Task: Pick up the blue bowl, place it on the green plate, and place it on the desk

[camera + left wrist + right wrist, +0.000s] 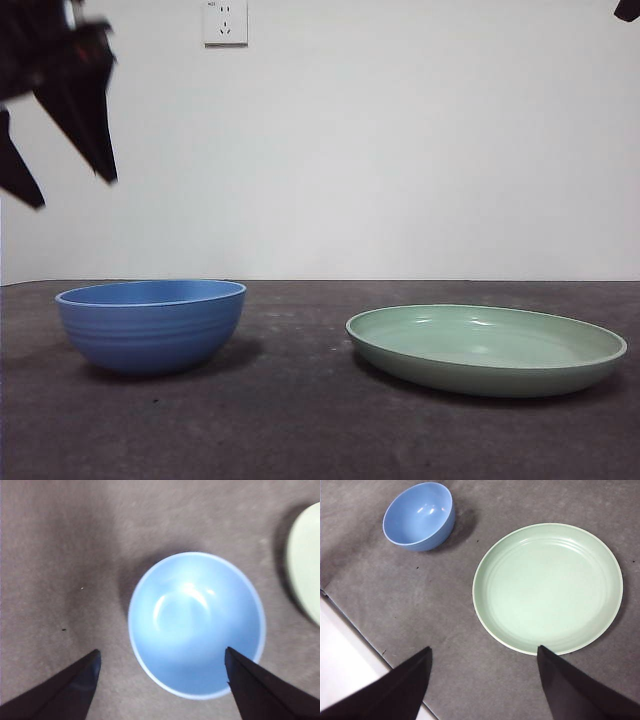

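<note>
Hanging above the round, glossy blue bowl (196,625), the left pincer (160,680) is spreading its jaws wide, gripping nothing. The bowl is sitting upright on the dark grey-brown matte table (290,420), apart from the wide, shallow mint-green plate (487,348), which is lying flat beside it. The right pincer (482,682) is waiting high over the plate, jaws likewise wide and empty.
</note>
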